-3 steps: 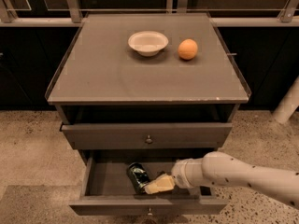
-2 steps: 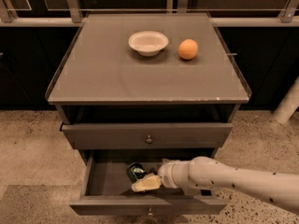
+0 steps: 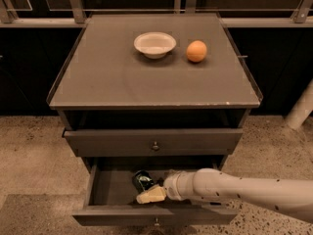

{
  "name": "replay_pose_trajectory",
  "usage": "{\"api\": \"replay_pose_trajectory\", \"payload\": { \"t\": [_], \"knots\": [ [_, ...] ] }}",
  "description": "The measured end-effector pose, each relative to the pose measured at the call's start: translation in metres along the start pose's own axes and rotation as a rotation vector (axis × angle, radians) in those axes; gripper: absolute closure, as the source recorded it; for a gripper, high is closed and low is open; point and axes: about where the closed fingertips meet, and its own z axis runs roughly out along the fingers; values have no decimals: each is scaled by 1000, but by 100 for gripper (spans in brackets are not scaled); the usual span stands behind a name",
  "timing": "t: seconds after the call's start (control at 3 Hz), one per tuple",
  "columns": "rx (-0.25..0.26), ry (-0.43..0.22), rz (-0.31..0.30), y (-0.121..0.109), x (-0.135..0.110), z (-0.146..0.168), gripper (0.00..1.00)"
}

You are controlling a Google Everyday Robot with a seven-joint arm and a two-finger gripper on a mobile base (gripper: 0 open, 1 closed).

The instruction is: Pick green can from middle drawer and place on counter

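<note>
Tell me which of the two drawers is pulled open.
The lower drawer, pulled out below the upper drawer, which sits pushed in. The gripper is inside it, by the green can.

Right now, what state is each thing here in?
Lower dark wooden drawer: pulled open.
Upper knobbed drawer: shut.
Small dark green can: inside the open drawer.
Robot's tool: in that drawer, beside the can.
White round bowl: upright on the grey-brown counter.
Round orange fruit: resting on the counter.

The pale arm [image 3: 244,192] is stretched in almost level from the lower right of the view; the gripper [image 3: 151,195] is held at its far end, low and near centre.
</note>
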Motion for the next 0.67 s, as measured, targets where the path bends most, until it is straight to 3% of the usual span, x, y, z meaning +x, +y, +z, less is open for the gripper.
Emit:
{"api": "replay_pose_trajectory", "payload": {
  "t": [0.67],
  "knots": [
    [41,-48,-44,2,-6,50,0]
  ]
}}
